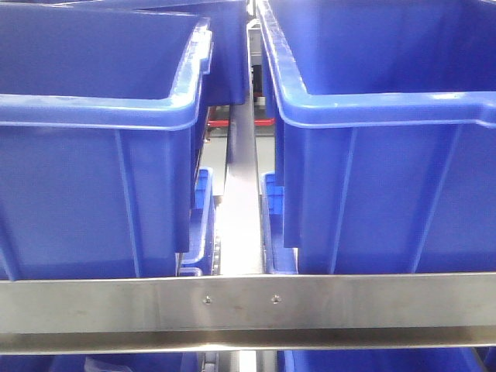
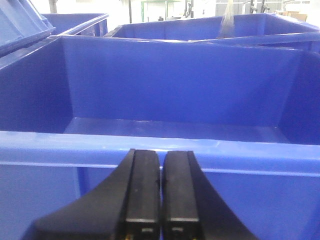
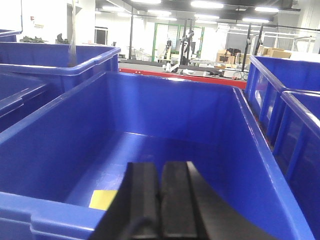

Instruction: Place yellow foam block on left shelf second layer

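Yellow block (image 3: 106, 199) lay on bin (image 3: 165, 105) floor at 7 o'clock of right gripper (image 3: 161, 200), both grippers' fingers clenched empty (left (image 2: 161, 192)), so I'd open right wide, descend square, pinch long sides gently.

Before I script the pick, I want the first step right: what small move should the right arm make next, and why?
Probably open the right end effector and start lowering it over the near rim into the blue bin. Its fingers sit pressed together with nothing between them, and the yellow foam block lies on the bin floor just below and slightly left, partly hidden by the end effector.
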Controlling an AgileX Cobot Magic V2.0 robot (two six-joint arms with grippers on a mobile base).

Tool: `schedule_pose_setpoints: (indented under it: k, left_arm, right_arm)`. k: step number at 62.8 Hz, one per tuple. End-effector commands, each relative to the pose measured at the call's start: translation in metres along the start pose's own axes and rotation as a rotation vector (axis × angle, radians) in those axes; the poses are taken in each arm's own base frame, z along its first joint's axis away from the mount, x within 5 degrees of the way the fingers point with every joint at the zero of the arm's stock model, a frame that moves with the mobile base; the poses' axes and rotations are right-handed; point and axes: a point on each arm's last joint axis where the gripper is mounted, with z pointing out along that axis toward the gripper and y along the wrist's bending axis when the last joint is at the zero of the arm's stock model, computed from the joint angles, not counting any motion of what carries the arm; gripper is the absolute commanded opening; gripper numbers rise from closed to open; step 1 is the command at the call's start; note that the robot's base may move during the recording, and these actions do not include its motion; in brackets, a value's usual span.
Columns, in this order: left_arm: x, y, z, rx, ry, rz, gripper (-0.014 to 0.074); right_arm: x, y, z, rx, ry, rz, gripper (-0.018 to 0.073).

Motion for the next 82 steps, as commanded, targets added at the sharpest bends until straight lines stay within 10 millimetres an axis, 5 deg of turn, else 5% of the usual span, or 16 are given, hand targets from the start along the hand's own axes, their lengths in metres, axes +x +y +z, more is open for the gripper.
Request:
schedule_pose_setpoints:
  k: [1, 14, 23, 35, 82]
  left_arm:
    - [0.001, 0.000, -0.001, 0.009, -0.071, -0.009, 0.0124]
    - [0.001, 0.000, -0.001, 0.009, -0.071, -0.009, 0.0124]
    - [0.001, 0.000, -0.001, 0.009, -0.071, -0.009, 0.0124]
    - [0.001, 0.000, -0.001, 0.009, -0.071, -0.009, 0.0124]
    - [0.001, 0.000, -0.001, 0.009, -0.071, -0.009, 0.0124]
  right_arm:
    - [-0.017, -0.002, -0.003, 0.023, -0.118, -0.006, 0.0054]
    - [0.003, -0.004, -0.001, 0.076, -0.070, -0.096, 0.0054]
    - [0.019, -0.007, 0.001, 0.125, -0.030, 0.054, 0.0054]
    - [0.046, -0.007, 0.002, 0.127, 0.049, 0.025, 0.0054]
    - [0.042, -0.007, 0.002, 0.127, 0.006, 0.009, 0.0054]
